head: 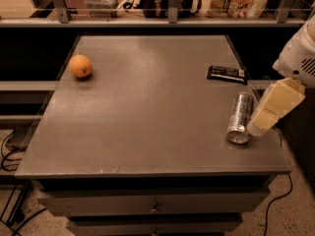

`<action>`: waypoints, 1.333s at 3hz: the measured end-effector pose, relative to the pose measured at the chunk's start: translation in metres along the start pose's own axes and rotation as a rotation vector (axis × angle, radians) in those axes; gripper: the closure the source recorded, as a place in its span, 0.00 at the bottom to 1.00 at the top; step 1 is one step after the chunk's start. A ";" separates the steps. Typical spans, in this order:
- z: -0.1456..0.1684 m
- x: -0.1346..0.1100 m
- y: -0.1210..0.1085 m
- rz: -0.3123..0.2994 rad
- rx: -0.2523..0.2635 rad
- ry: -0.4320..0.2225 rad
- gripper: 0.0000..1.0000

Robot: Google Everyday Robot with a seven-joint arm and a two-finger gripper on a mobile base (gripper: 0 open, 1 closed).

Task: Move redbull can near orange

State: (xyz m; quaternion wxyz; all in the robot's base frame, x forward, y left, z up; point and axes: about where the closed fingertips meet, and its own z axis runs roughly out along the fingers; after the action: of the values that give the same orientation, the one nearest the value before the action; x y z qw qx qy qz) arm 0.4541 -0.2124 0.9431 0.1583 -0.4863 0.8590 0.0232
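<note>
Camera view, working outward from the redbull can (239,118): in front of it is the near edge of the grey table (147,122), with drawers (155,206) beneath. The can lies on its side close to that edge at the table's right, its shiny round end facing me and its length running away from me. The gripper (266,114) sits just beside the can on its right, a pale wedge angled down toward the can's near end, close enough that I cannot tell whether it touches. I also cannot tell whether the gripper is spread or closed. Just beyond the can lies a flat black wrapped bar (226,73). The orange (80,66) rests far across the table to the can's left and further back, well apart from it. I judge the can to be light, stiff but dentable, slick-skinned and ready to roll sideways, so I would grip across its middle, squarely over the round body, and squeeze gently.
</note>
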 end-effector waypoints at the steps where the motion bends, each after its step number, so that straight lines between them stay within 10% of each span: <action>1: 0.001 -0.001 0.000 0.074 0.001 -0.001 0.00; 2: 0.001 -0.001 0.000 0.074 0.001 -0.001 0.00; 4: 0.057 -0.008 0.002 0.252 -0.167 -0.020 0.00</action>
State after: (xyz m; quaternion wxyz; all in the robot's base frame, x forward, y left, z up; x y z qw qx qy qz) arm 0.4701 -0.1935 0.8910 0.1215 -0.3860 0.9067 0.1192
